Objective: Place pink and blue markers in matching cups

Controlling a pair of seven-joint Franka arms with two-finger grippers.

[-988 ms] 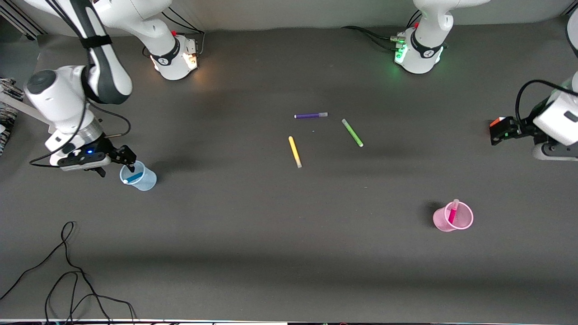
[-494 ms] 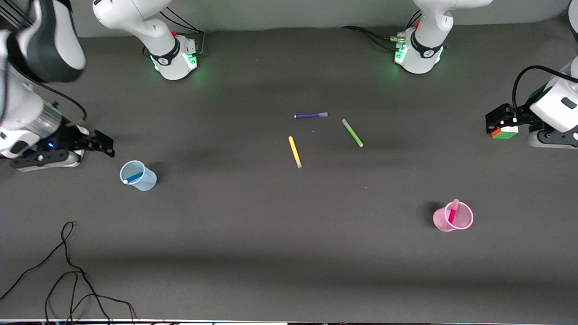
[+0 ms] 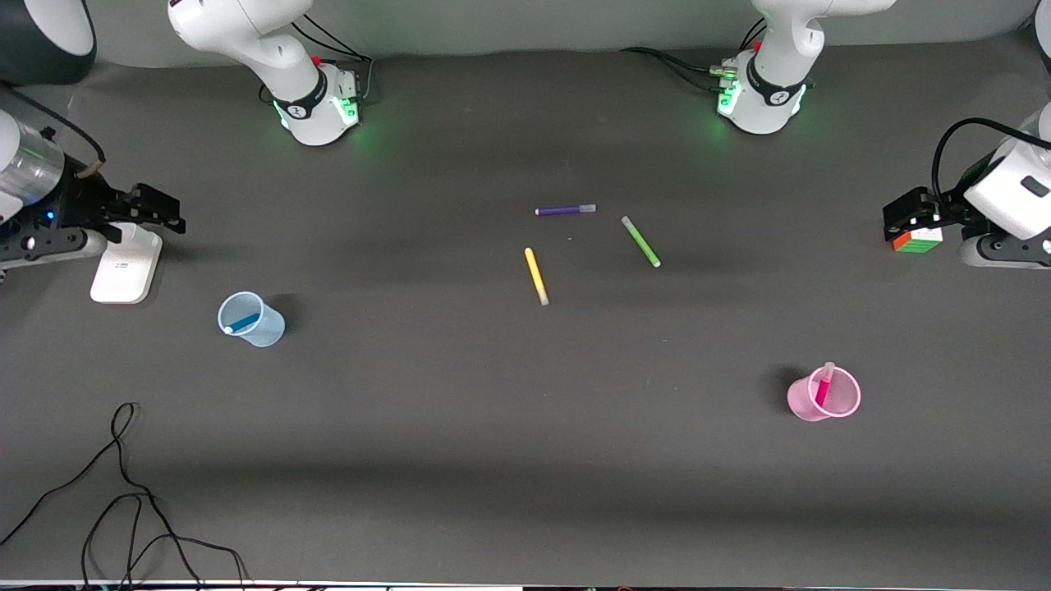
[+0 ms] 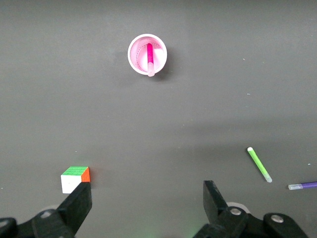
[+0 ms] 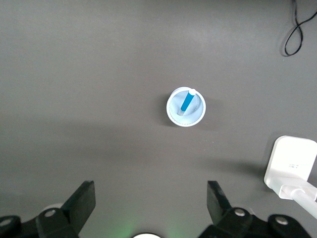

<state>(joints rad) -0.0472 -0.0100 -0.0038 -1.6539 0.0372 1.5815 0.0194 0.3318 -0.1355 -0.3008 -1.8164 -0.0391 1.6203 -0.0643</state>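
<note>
The pale blue cup (image 3: 261, 330) stands upright toward the right arm's end of the table with the blue marker (image 3: 240, 323) leaning inside it. They also show in the right wrist view, cup (image 5: 173, 113) and marker (image 5: 186, 102). The pink cup (image 3: 800, 400) stands toward the left arm's end, nearer the front camera, with the pink marker (image 3: 823, 389) inside; the left wrist view shows this cup (image 4: 134, 54) and marker (image 4: 149, 55) too. My right gripper (image 3: 167, 212) (image 5: 150, 198) is open and empty, up and away from the blue cup. My left gripper (image 3: 897, 222) (image 4: 147, 198) is open and empty, high beside a colour cube.
A purple pen (image 3: 565, 210), a green pen (image 3: 640, 241) and a yellow pen (image 3: 535, 276) lie mid-table. A colour cube (image 3: 917, 240) sits under the left gripper. A white flat device (image 3: 125, 264) lies under the right gripper. A black cable (image 3: 123, 492) loops at the front corner.
My right gripper has risen off the blue cup and pulled back toward the right arm's table end, leaving the blue marker in the cup and uncovering the white device. The left gripper shifted slightly.
</note>
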